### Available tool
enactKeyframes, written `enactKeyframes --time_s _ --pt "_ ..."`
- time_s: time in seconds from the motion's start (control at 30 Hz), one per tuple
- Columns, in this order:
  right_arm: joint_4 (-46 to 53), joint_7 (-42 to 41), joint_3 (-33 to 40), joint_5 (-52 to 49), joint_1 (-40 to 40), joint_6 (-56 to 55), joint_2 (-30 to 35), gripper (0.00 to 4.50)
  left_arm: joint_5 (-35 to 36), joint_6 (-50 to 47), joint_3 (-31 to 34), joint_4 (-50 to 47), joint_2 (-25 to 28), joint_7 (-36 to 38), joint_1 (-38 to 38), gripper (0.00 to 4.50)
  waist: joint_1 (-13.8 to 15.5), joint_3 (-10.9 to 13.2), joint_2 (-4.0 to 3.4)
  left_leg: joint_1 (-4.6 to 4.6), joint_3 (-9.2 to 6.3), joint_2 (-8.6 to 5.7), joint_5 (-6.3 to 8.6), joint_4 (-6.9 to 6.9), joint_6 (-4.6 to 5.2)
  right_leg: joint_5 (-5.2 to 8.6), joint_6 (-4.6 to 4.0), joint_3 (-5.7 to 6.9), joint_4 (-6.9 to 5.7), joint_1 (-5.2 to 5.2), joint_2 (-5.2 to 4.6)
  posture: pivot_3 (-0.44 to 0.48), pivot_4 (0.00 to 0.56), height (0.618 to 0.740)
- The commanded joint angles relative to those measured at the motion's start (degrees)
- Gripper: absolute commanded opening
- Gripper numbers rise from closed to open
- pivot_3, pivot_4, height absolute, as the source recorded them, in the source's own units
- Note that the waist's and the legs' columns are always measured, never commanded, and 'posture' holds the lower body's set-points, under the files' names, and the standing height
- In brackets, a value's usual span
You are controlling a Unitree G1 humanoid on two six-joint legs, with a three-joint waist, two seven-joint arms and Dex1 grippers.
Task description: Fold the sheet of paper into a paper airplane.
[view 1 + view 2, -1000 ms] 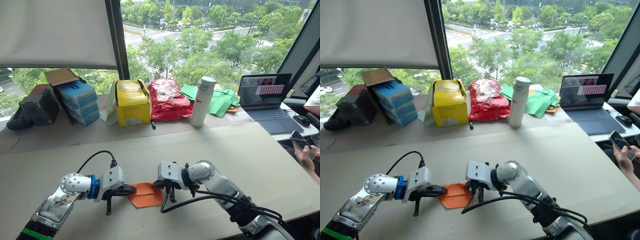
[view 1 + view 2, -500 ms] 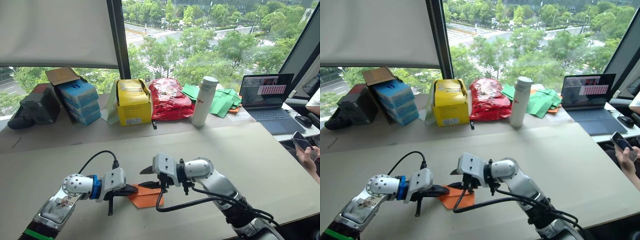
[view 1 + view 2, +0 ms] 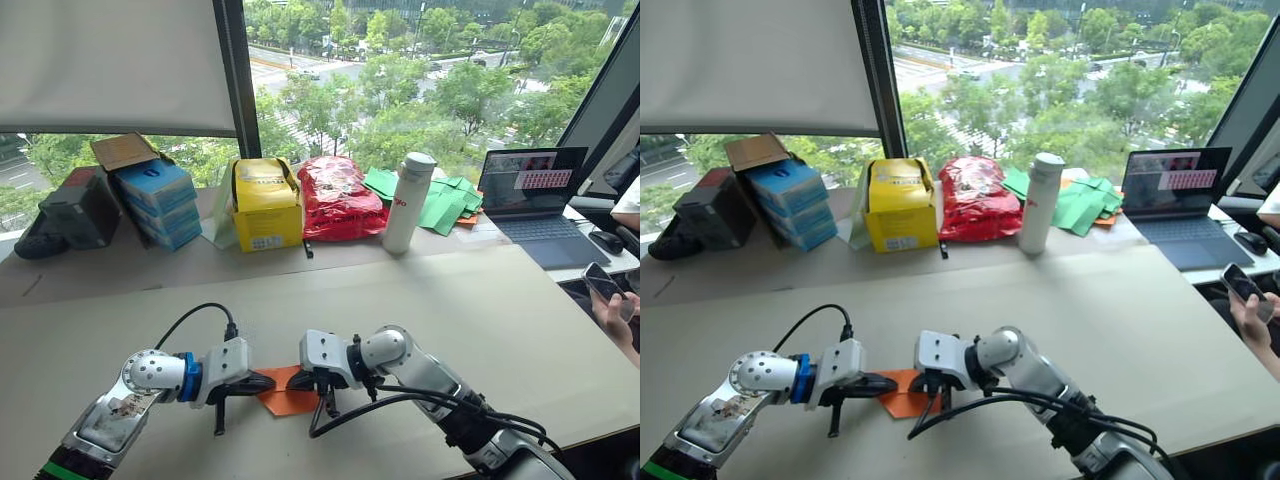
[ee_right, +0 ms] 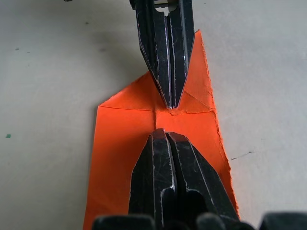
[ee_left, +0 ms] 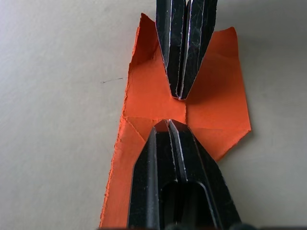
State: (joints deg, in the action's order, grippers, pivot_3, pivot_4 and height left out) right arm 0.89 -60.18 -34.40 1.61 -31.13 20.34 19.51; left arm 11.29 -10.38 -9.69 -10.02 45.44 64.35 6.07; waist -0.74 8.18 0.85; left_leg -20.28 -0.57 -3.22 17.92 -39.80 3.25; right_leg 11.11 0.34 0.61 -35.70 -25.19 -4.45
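Creased orange sheet of paper (image 3: 285,392) flat on the table (image 3: 500,300), lower centre of the frame, left hand (image 5: 168,125) and right hand (image 4: 162,134) pressing it tip to tip, fingers together

My paper (image 5: 158,96) is thin, matt orange, creased, with rough torn edges. My jaws look like glossy black plastic, scuffed. The bench (image 5: 57,72) is matt, smooth, pale.

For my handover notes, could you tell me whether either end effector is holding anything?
Nothing is gripped. Both shut end effectors, left and right, press tip-down on the middle of the orange sheet of paper, pinning it to the table.
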Motion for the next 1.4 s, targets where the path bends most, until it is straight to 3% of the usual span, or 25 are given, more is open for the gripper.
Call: enactKeyframes --time_s 0.03,0.77,1.1,1.3,1.4 --pt "-2.1 0.2 -2.1 3.5 -0.1 1.3 1.6 0.01 -0.4 -0.6 0.0 -0.7 0.8 0.3 -0.6 0.00 0.0 0.0 0.00 0.01 0.00 0.00 0.00 0.00 0.00 0.00 0.00 0.00 0.00 0.00 0.00 0.000 0.150 0.740" --pt "4.9 -0.1 -0.8 3.8 6.0 10.0 11.6 0.01 -2.8 2.8 -1.5 4.4 0.7 1.1 1.0 0.00 1.5 -0.1 -0.12 0.14 -0.13 -0.02 0.05 -0.03 0.10 -0.01 0.03 0.10 0.28 0.17 -0.08 0.000 0.150 0.740" --pt "8.0 -1.4 1.8 3.2 8.7 10.7 17.8 0.01 -3.7 8.7 -2.1 10.3 -0.1 1.4 0.9 0.00 2.0 -0.2 -0.22 0.73 -0.31 -0.02 0.21 -0.01 0.36 -0.02 0.21 0.20 0.77 0.98 -0.21 0.000 0.150 0.740" --pt "9.6 -0.5 3.2 2.6 8.6 11.1 17.4 0.01 -4.1 11.0 -2.6 12.5 -0.7 1.4 1.3 0.00 2.3 -0.2 -0.21 0.83 -0.29 -0.05 0.25 -0.01 0.43 0.04 0.31 0.21 0.76 1.07 -0.30 0.000 0.150 0.740" --pt "12.2 0.3 7.5 -2.1 7.7 10.1 14.5 0.01 -4.1 11.8 -2.6 13.0 -0.7 1.4 1.4 0.00 2.4 -0.2 -0.20 0.83 -0.29 -0.06 0.25 -0.01 0.43 0.04 0.31 0.21 0.76 1.07 -0.31 0.000 0.150 0.740"
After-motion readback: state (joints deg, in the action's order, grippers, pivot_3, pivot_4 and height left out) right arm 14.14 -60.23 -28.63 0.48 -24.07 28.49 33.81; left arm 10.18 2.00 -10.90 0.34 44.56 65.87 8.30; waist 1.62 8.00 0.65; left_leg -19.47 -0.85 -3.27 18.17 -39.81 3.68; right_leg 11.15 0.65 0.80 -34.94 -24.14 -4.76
